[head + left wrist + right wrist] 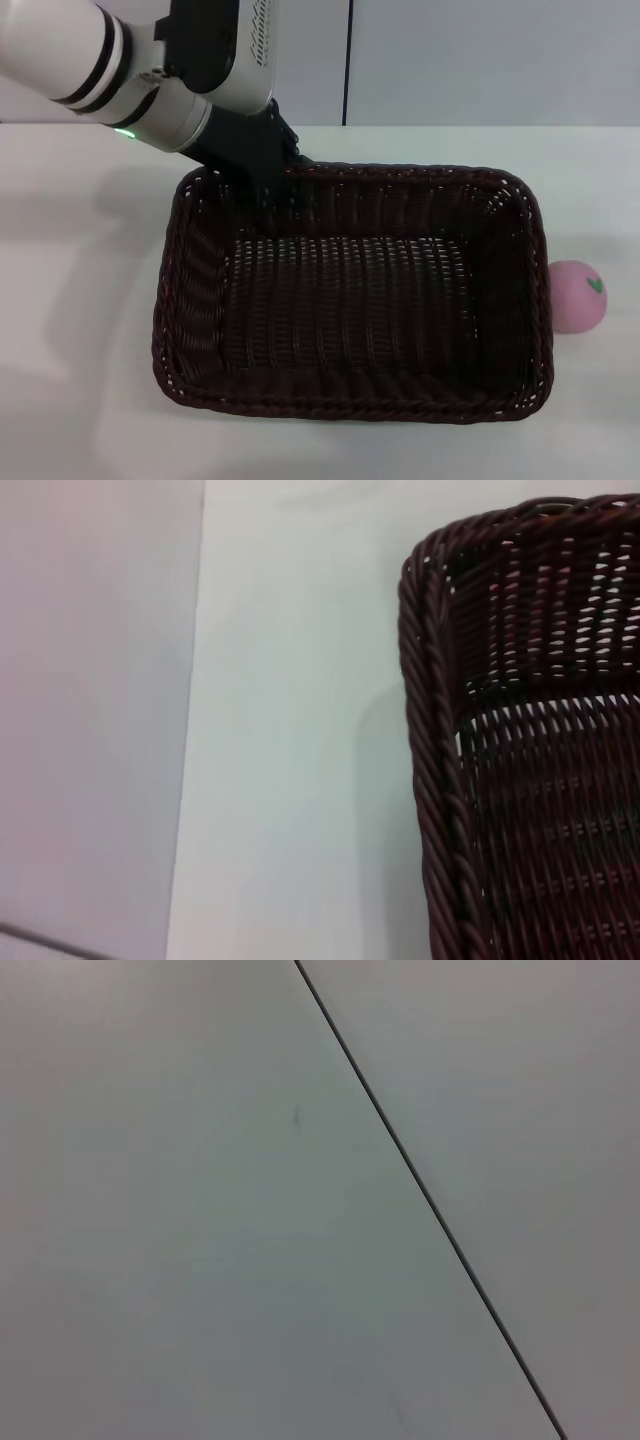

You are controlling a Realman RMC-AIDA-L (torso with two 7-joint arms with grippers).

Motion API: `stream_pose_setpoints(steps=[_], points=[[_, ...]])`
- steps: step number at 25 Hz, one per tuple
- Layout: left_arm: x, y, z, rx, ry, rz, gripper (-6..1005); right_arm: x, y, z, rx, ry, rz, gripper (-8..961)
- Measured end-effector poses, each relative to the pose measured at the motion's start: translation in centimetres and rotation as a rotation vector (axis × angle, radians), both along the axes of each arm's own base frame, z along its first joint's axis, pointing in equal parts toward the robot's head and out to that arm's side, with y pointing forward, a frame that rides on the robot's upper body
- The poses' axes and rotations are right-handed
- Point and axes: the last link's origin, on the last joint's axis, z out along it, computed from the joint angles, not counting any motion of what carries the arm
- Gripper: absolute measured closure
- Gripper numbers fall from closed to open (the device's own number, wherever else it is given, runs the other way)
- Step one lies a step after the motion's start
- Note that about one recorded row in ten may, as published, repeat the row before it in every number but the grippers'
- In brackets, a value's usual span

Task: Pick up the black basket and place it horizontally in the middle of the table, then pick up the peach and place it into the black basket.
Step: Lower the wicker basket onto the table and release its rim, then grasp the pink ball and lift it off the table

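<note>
The black basket (350, 405) lies lengthwise across the middle of the white table (70, 320), open side up and empty. My left gripper (262, 180) is at the basket's far rim, near its far left corner. Its dark tips merge with the dark weave there. The left wrist view shows one basket corner (440, 780) and bare table (290, 730) beside it. The pink peach (577, 295) sits on the table just outside the basket's right rim, near the right edge of the head view. My right gripper is out of view.
A grey wall (480, 60) with a dark vertical seam (347, 60) stands behind the table's far edge. The right wrist view shows only a plain grey surface (200, 1210) crossed by a dark seam (430, 1200).
</note>
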Motion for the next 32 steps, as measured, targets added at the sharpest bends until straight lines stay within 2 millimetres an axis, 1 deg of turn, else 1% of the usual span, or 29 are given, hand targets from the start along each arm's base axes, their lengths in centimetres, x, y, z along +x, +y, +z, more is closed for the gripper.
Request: stream_pose_setpoints(steps=[2, 8, 13, 16, 19, 20, 23, 24, 26, 27, 28, 29, 30, 32], points=[[-0.4, 0.0, 0.1, 0.024, -0.029, 0.034, 727, 0.0, -0.1, 0.0, 0.000, 0.000, -0.001, 259], [-1.0, 0.0, 0.3, 0.055, -0.048, 0.034, 683, 0.0, -0.2, 0.0, 0.001, 0.006, 0.003, 258], [-1.0, 0.2, 0.8, 0.098, -0.070, 0.022, 646, 0.0, -0.2, 0.0, -0.010, 0.018, 0.013, 258], [-0.9, 0.2, 1.2, 0.122, -0.107, 0.026, 530, -0.1, -0.1, 0.1, -0.012, 0.007, 0.020, 258], [-1.0, 0.4, 2.9, 0.172, -0.280, 0.092, 413, 0.1, -0.3, 0.8, -0.056, -0.020, 0.057, 258], [-1.3, 0.5, 3.8, 0.184, -0.364, 0.132, 382, 0.1, -0.3, 1.1, -0.082, -0.029, 0.073, 259], [-2.8, 0.1, 6.3, 0.223, -0.638, 0.256, 288, 0.3, 0.1, 2.4, -0.226, -0.050, 0.127, 259], [-3.5, -0.3, 6.9, 0.238, -0.728, 0.297, 257, 0.2, 0.2, 3.0, -0.269, -0.066, 0.142, 259], [-5.4, -1.1, 8.0, 0.280, -0.862, 0.356, 259, -0.1, 0.6, 4.0, -0.383, -0.090, 0.169, 259], [-5.4, -1.1, 8.0, 0.280, -0.862, 0.356, 260, -0.3, 0.8, 4.7, -0.473, -0.088, 0.178, 259], [-7.4, -2.3, 8.6, 0.323, -0.935, 0.393, 261, -0.5, 1.0, 5.2, -0.545, -0.089, 0.175, 259], [-8.4, -3.0, 8.7, 0.343, -0.951, 0.405, 261, -0.9, 1.2, 5.9, -0.631, -0.087, 0.166, 259], [-10.2, -4.4, 9.2, 0.392, -0.988, 0.414, 261, -1.3, 1.5, 6.6, -0.715, -0.101, 0.145, 259], [-10.2, -4.4, 9.2, 0.392, -0.988, 0.414, 261, -2.1, 1.9, 7.7, -0.876, -0.130, 0.073, 259]])
